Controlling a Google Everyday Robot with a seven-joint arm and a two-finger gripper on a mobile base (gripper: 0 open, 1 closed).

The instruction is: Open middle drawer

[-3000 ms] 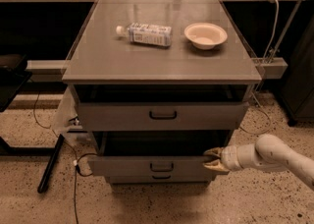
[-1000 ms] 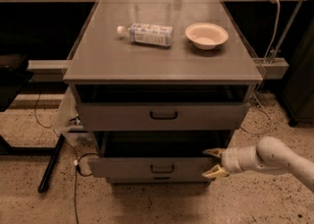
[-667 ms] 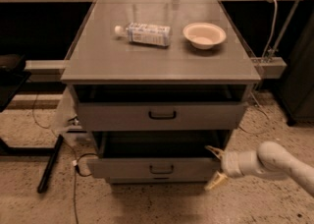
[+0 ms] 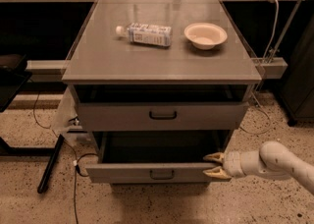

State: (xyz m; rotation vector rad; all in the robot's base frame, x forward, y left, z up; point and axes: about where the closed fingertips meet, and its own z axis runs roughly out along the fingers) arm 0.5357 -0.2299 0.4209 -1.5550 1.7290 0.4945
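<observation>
The middle drawer (image 4: 157, 173) is a grey front with a small black bar handle, pulled out below the upper drawer front (image 4: 162, 115). Its dark interior shows behind the front. My gripper (image 4: 216, 165) is at the right end of the middle drawer's front, coming in from the right on a white arm (image 4: 274, 161). Its two tan fingertips (image 4: 214, 157) are apart, one just behind the front's top edge and one in front of its face. Anything below this drawer is hidden.
On the grey cabinet top (image 4: 98, 56) lie a plastic bottle (image 4: 144, 34) on its side and a white bowl (image 4: 206, 35). Cables (image 4: 73, 169) and a black bar (image 4: 49, 166) lie on the speckled floor at the left. Dark furniture (image 4: 299, 75) stands at the right.
The middle drawer has come out a little further toward the camera. My gripper has moved with its right end, slightly down and toward the camera.
</observation>
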